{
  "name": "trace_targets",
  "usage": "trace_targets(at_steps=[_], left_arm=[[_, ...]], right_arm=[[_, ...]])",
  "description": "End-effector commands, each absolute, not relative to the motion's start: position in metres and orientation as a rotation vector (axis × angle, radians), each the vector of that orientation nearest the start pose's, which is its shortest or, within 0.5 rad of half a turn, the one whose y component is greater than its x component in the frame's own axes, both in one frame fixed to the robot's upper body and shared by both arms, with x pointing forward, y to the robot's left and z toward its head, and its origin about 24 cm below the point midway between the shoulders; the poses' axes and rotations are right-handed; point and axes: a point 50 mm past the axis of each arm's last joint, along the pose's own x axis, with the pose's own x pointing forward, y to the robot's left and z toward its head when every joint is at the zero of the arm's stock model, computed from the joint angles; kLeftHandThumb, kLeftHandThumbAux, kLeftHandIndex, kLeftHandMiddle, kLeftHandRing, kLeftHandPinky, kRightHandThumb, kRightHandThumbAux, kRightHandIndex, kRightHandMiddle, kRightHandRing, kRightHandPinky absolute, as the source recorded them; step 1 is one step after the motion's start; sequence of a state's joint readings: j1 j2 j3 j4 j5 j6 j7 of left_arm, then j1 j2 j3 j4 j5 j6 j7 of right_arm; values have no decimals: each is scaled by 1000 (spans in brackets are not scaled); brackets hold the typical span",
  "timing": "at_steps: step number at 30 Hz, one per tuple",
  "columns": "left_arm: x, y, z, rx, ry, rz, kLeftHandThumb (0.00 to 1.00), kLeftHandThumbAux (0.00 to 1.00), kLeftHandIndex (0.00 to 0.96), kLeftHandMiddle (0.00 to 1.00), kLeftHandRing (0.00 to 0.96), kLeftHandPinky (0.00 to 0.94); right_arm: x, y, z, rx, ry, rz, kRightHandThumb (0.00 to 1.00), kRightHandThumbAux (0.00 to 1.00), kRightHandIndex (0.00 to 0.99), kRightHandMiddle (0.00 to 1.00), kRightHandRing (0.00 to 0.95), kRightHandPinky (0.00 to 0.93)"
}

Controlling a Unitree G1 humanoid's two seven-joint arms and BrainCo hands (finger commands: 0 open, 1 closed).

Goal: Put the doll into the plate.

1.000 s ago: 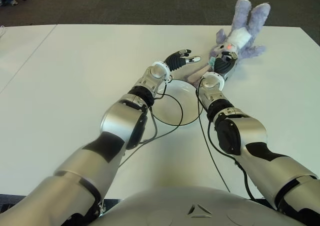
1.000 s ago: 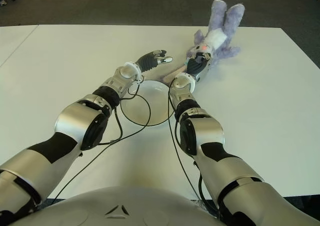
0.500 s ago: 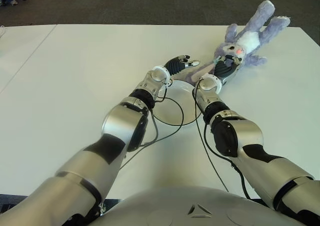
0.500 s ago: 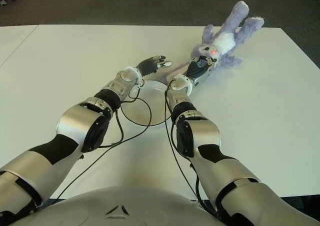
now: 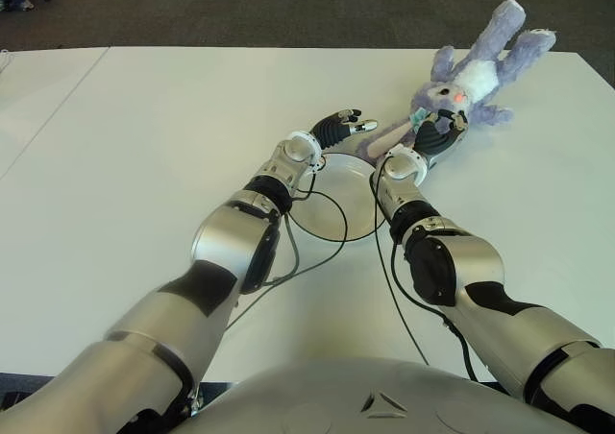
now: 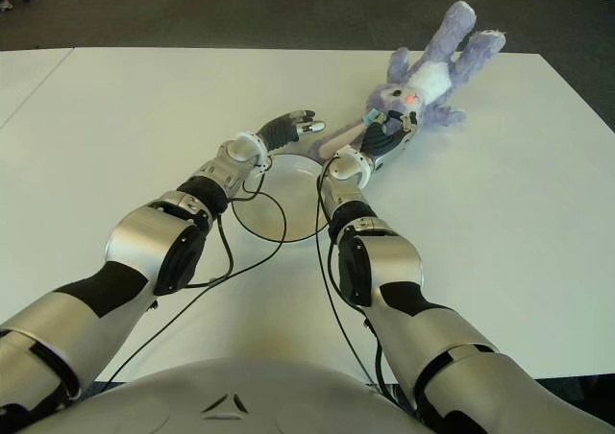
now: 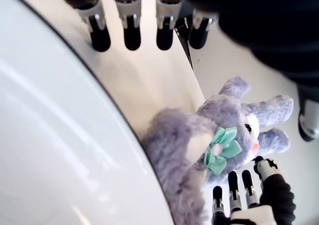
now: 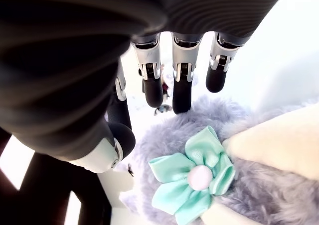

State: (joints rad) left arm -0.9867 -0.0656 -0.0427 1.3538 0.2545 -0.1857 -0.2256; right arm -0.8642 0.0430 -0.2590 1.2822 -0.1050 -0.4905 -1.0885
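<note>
The doll (image 5: 476, 74) is a purple plush rabbit with a mint bow, lying on the white table beyond and to the right of the plate. One long ear reaches toward the rim of the white plate (image 5: 356, 189). My right hand (image 5: 437, 132) hovers over the doll's head. In the right wrist view its fingers (image 8: 182, 85) stretch straight out above the bow (image 8: 194, 180), with the thumb apart, gripping nothing. My left hand (image 5: 348, 122) is open over the plate's far rim, next to the ear. The left wrist view shows its fingers (image 7: 132, 33) spread above the plate (image 7: 50, 150).
Black cables (image 5: 332, 218) from both wrists loop across the plate and the table in front of it. The table's far edge (image 5: 288, 48) meets dark carpet. A seam (image 5: 58, 108) marks a second table on the left.
A second ago the doll's legs pointed straight away; they have swung to the right with my right hand on its head. Over the last half second both hands drew back slightly.
</note>
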Motion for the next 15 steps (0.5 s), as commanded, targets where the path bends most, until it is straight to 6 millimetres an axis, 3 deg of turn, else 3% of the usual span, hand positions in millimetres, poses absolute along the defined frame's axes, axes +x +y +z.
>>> trace_targets(at_steps=[1,7,11,15], left_arm=[[364,47,36,352,295,-592,0,390,0,0,0,0],[363,46,34,314,304,-586,0,392,0,0,0,0],[362,45,33,293,304,-573,0,396,0,0,0,0],[361,44,33,279,299,-567,0,401,0,0,0,0]], right_arm=[[348,-140,52,127,29,-991,683,725,402,194,164,155],[354,-138,48,304,144,-946,687,720,405,269,250,258],[359,-137,44,390,229,-893,689,717,406,276,263,225],[361,-137,42,436,270,-855,685,717,404,239,218,149]])
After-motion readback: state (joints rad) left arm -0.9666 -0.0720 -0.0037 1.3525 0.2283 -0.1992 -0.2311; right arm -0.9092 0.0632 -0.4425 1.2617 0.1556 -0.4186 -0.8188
